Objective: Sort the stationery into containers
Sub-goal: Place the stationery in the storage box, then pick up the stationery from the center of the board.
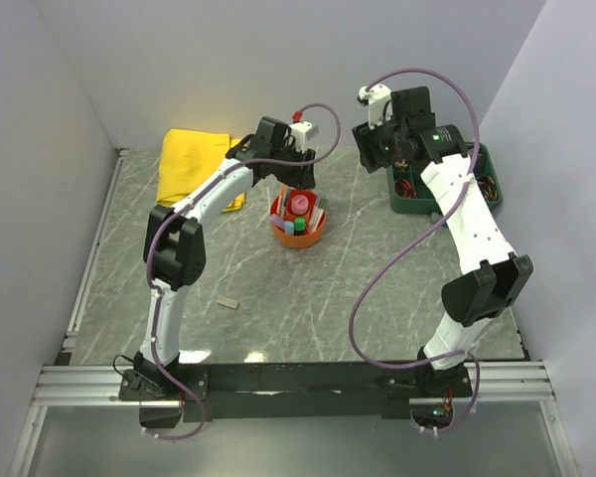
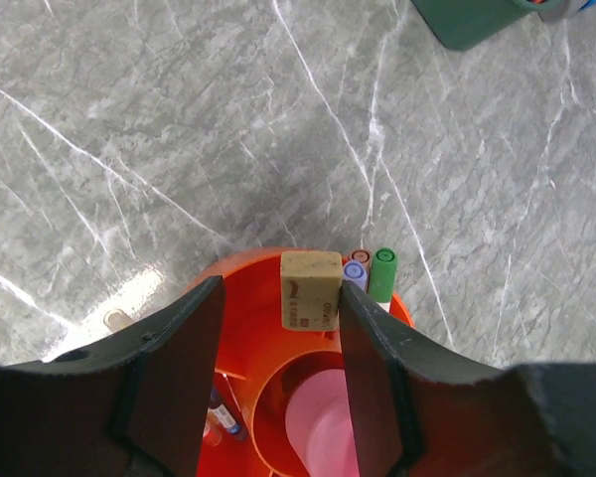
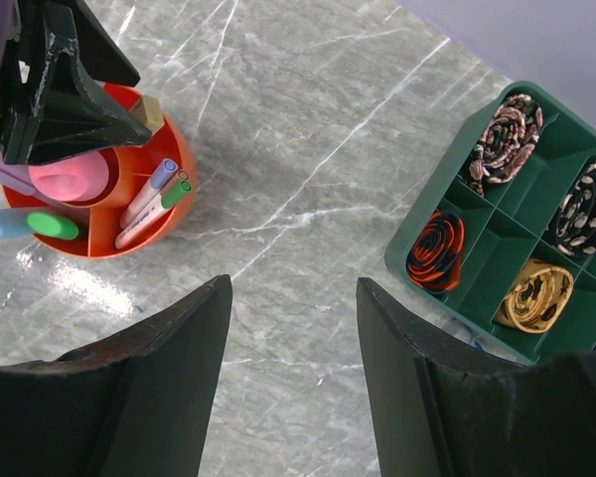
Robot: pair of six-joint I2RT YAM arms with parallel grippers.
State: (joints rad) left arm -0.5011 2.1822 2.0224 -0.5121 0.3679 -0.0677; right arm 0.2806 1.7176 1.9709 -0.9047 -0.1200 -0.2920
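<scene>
**Sorting stage, late.** The orange organiser [image 1: 300, 240] sits mid-table, and you see the left gripper [image 2: 281, 290] poised directly over it. Its jaws are part open. A tan eraser block [image 2: 310, 290] stands upright between them in the outer ring. It lies against or just beside one finger, and a clear strip of orange shows on its other side. Judge it as set down, not clamped.

**Already sorted.**
- A pink-capped tube [image 2: 318, 427] occupies the central cup.
- A green-capped marker [image 2: 383, 270] and a lilac-tipped pen [image 2: 355, 270] stand side by side in a ring compartment just beyond the eraser.
- The right wrist view shows further pens lying in other compartments.

**Left to do.** You can make out one small tan block [image 1: 227, 302] loose on the table [image 1: 278, 328], well apart from the organiser and nearer the left arm's base. No other loose stationery is visible, so the job appears nearly finished.

**Right arm.** The right gripper [image 3: 290, 288] hangs above bare table between the organiser and a green divided tray [image 3: 402, 260] of coiled patterned bands. Its jaws are part open and hold nothing.

**Also present.** A folded yellow cloth [image 1: 192, 164] lies at the far left.
</scene>
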